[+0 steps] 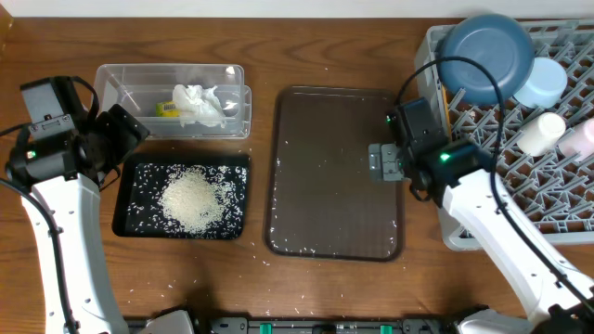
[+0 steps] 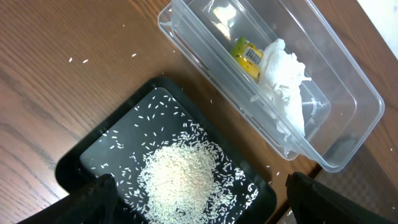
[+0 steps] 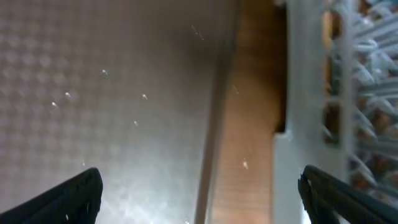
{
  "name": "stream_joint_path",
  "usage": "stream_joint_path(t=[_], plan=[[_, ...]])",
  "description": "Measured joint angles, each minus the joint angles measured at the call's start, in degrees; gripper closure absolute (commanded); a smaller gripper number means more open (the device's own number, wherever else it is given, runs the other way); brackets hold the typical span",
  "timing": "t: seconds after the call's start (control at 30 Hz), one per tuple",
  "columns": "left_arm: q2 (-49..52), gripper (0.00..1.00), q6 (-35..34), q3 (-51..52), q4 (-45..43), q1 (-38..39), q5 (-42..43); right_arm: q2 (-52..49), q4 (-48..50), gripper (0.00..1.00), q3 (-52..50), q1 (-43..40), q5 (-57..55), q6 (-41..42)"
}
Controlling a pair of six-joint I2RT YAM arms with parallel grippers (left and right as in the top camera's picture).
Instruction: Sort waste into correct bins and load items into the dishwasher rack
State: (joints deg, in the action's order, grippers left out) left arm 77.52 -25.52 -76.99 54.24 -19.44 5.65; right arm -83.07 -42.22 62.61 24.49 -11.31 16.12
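The left tool (image 2: 199,186) hangs released, its dark fingers (image 2: 93,199) spread wide with nothing between them, above one end of the shallow black tray (image 1: 130,167). A heap of white rice (image 1: 192,199) lies in the middle of that tray, with loose grains strewn over the rest of its floor. Just beside the tray's far side sits the clear plastic box (image 1: 107,83), where a crumpled white napkin (image 1: 200,104) rests against a small yellow-green wrapper (image 1: 167,109). The right tool (image 3: 200,180) is likewise released and grasps nothing; it hovers over the right edge of the brown serving tray (image 1: 339,111) and the narrow strip of wooden table (image 1: 56,37) between that tray and the grey dishwasher rack (image 1: 557,199). A few stray rice grains dot the serving tray and the table around it. At the far corner of the rack a dark-blue plate (image 1: 487,57) leans tilted, a light-blue bowl (image 1: 543,82) touching it on the right, and two pale cups (image 1: 541,132) lie on their sides among the pegs near the rack's right edge.
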Motion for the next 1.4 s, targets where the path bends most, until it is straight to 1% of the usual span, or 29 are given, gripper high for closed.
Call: stream_joint_path(t=[0.17,0.3,0.6,0.7,0.83,0.97,1.17,1.3,1.4], plan=[[0.0,0.11,0.0,0.0,0.0,0.0,0.0,1.6,12.2,0.01,-9.1,0.0,5.1,-5.5],[0.0,0.11,0.0,0.0,0.0,0.0,0.0,6.6,18.0,0.01,-16.3,0.0,7.4,-7.1],[0.0,0.11,0.0,0.0,0.0,0.0,0.0,26.5,33.4,0.01,-34.0,0.0,9.3,-8.3],[0.0,0.10,0.0,0.0,0.0,0.0,0.0,34.7,37.9,0.01,-41.0,0.0,9.6,-8.3],[0.0,0.11,0.0,0.0,0.0,0.0,0.0,44.3,42.1,0.01,-48.1,0.0,9.8,-8.5],[0.0,0.11,0.0,0.0,0.1,0.0,0.0,51.6,44.8,0.01,-53.5,-0.1,9.9,-8.6],[0.0,0.11,0.0,0.0,0.1,0.0,0.0,58.1,45.2,0.01,-59.1,-1.3,10.8,-8.6],[0.0,0.11,0.0,0.0,0.0,0.0,0.0,62.2,45.4,0.01,-60.9,-2.0,11.1,-8.6],[0.0,0.10,0.0,0.0,0.0,0.0,0.0,65.7,43.8,0.01,-61.7,-3.0,11.9,-8.6]])
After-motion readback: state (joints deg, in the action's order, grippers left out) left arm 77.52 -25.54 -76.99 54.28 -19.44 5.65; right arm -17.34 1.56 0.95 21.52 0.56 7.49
